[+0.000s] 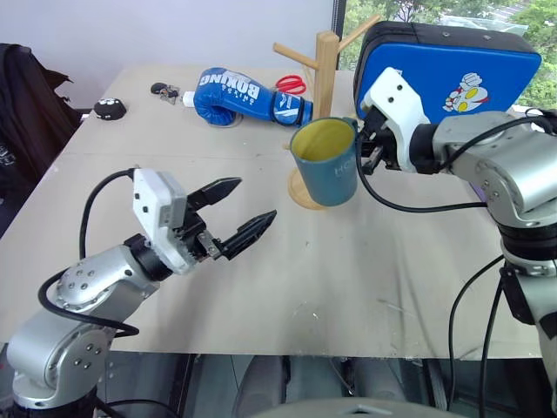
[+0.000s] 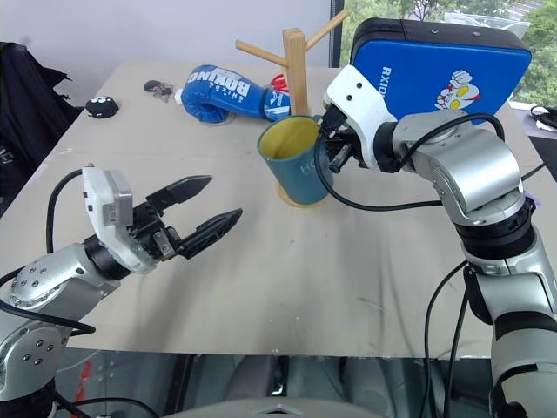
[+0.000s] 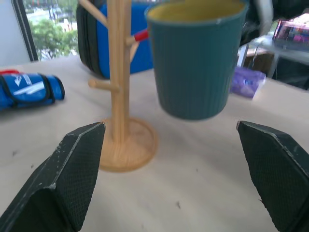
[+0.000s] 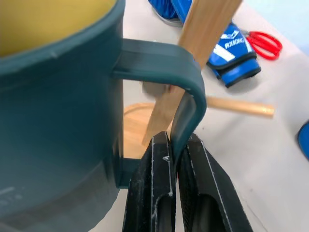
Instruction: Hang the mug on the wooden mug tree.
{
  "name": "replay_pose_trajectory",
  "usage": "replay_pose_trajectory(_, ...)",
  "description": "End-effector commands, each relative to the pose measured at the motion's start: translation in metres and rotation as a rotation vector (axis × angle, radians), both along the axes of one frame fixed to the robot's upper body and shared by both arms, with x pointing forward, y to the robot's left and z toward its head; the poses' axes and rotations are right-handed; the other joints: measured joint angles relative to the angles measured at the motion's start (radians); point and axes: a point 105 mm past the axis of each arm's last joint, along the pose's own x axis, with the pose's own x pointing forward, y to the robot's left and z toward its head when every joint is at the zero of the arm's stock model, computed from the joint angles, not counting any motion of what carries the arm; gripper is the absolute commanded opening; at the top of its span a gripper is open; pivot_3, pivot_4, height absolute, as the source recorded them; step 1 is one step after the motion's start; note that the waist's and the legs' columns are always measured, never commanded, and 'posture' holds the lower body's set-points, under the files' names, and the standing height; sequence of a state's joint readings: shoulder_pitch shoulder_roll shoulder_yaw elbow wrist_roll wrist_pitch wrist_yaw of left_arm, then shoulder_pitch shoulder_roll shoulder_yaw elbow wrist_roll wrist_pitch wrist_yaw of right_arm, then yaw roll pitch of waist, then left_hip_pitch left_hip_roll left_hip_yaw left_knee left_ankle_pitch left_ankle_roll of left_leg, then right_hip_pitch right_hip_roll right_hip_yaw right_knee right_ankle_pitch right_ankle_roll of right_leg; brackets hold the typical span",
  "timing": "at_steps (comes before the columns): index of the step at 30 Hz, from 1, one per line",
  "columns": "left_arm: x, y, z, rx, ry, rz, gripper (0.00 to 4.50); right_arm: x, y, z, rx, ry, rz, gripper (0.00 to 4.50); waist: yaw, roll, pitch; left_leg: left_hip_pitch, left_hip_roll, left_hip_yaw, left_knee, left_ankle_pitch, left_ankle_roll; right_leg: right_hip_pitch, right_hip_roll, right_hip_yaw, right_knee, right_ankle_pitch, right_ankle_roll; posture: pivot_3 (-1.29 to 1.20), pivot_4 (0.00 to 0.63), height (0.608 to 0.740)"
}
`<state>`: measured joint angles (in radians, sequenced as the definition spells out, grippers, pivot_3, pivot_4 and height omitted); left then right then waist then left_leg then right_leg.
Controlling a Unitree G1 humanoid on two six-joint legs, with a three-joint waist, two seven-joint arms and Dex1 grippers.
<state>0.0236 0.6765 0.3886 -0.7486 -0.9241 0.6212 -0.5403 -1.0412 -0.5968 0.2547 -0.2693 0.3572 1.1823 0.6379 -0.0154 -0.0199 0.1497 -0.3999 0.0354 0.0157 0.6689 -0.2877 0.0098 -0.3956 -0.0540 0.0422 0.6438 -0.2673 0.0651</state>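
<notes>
- My right gripper (image 4: 175, 159) has its jaws pinched tight on the lower part of the handle of the mug (image 1: 327, 162), one black finger on each side of the loop
- I'm holding the mug upright, clear of the surface, yellow inside showing, with pale lettering on its side near the handle
- The mug sits directly in front of the wooden mug tree (image 1: 324, 65), hiding most of the post's lower half and part of the round base from my head cameras
- In the right wrist view the wooden post slants down behind the handle loop; I cannot tell whether it touches the handle
- My left gripper (image 1: 246, 211) hovers over the bare surface (image 1: 287, 287), jaws spread wide and holding nothing, pointed toward the mug and tree but well apart from both
- Behind the tree a blue boxing glove (image 1: 235, 97) lies on the surface with red scissors (image 1: 292, 84) just beside it
- A blue padded case (image 1: 452, 74) stands behind my right arm
- A small black object (image 1: 110, 108) rests near the far left edge of the surface
</notes>
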Motion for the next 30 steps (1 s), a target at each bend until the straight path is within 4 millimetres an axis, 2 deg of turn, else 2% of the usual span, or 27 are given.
replay_pose_trajectory(1,-0.008,0.011,0.006,-0.023,-0.039,0.009,4.50,0.002,0.004,0.015,0.008,-0.069,0.001,0.03,-0.002,0.000,0.000,0.000,0.000,0.000,0.000,0.000,0.000,0.000,0.000,0.000,0.000,0.000,0.000,0.00,0.150,0.737)
replay_pose_trajectory(10,-0.021,0.016,0.012,-0.103,-0.092,-0.005,4.50,0.006,0.007,0.018,0.014,-0.079,-0.004,0.03,0.001,0.000,0.000,0.000,0.000,0.001,0.000,0.000,0.000,0.000,0.000,0.000,0.000,0.000,0.000,0.00,0.150,0.737)
replay_pose_trajectory(14,-0.022,0.014,0.012,-0.114,-0.098,-0.023,4.50,0.005,0.007,0.021,0.025,-0.087,0.004,1.10,-0.002,0.000,0.000,0.000,0.000,0.001,0.000,0.000,0.000,0.000,0.000,0.000,0.000,0.000,0.000,0.00,0.150,0.737)
replay_pose_trajectory(16,-0.023,0.013,0.015,-0.123,-0.114,-0.029,4.50,0.003,0.006,0.023,0.045,-0.079,0.005,2.13,-0.002,0.000,0.000,0.000,0.000,0.001,0.000,0.000,0.000,0.000,0.000,0.000,0.000,0.000,0.000,0.00,0.150,0.737)
replay_pose_trajectory(17,-0.022,0.012,0.015,-0.125,-0.121,-0.028,4.50,0.002,0.005,0.024,0.050,-0.075,0.007,2.33,-0.001,0.000,0.000,0.000,0.000,0.001,0.000,0.000,0.000,0.000,0.000,0.000,0.000,0.000,0.000,0.00,0.150,0.737)
replay_pose_trajectory(21,-0.022,0.011,0.016,-0.132,-0.128,-0.025,4.50,-0.005,-0.009,0.031,0.064,-0.067,-0.002,4.18,0.000,0.000,0.000,0.000,0.000,0.001,0.000,0.000,0.000,0.000,0.000,0.000,0.000,0.000,0.000,0.00,0.150,0.737)
replay_pose_trajectory(22,-0.022,0.011,0.015,-0.129,-0.126,-0.024,4.50,-0.008,-0.013,0.032,0.067,-0.059,-0.002,4.37,0.002,0.000,0.000,0.000,0.000,0.001,0.000,0.000,0.000,0.000,0.000,0.000,0.000,0.000,0.000,0.00,0.150,0.737)
replay_pose_trajectory(28,-0.020,0.010,0.011,-0.126,-0.123,-0.008,4.50,-0.036,-0.043,0.041,0.129,0.052,0.034,4.37,0.001,0.000,0.000,0.000,0.001,0.001,0.000,-0.002,0.004,0.000,0.000,0.000,0.000,0.000,0.000,0.00,0.150,0.737)
replay_pose_trajectory(30,-0.019,0.010,0.010,-0.121,-0.135,0.002,4.50,-0.045,-0.054,0.039,0.150,0.092,0.040,4.37,0.003,-0.001,0.000,0.000,0.001,0.000,0.000,-0.003,0.005,0.000,0.000,0.000,0.000,0.000,0.000,0.00,0.150,0.737)
